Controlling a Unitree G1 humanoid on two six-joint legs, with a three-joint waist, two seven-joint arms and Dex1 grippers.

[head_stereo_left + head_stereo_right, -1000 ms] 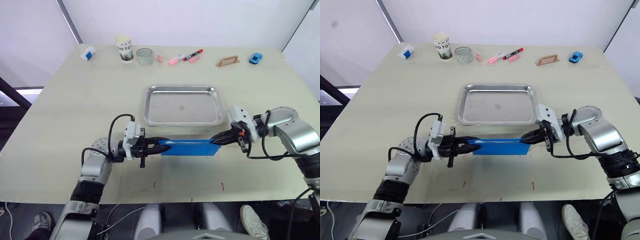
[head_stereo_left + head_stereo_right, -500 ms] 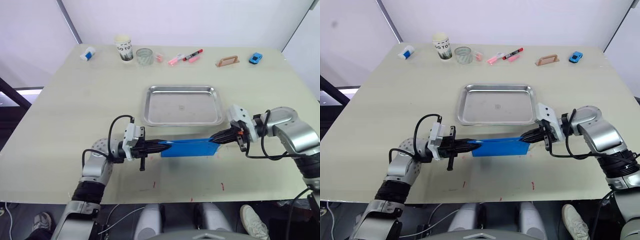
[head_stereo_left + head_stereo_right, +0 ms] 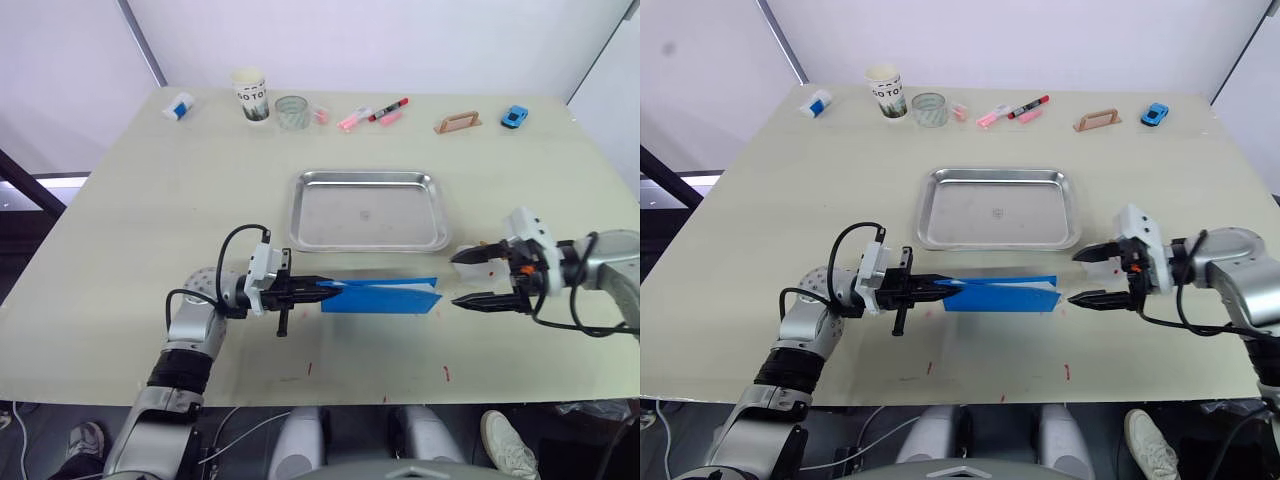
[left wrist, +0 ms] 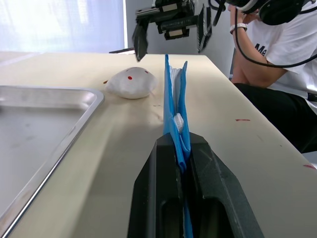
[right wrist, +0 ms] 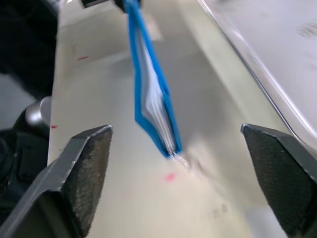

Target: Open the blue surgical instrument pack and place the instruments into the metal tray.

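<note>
Blue surgical instrument pack (image 3: 380, 296) stands on edge, pale lining showing.

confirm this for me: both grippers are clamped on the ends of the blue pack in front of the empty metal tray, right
Not quite. Only the left gripper is clamped on the blue pack; the left eye view shows the right gripper open, its fingers clear of the pack's other end. The metal tray behind it is indeed empty.
</note>
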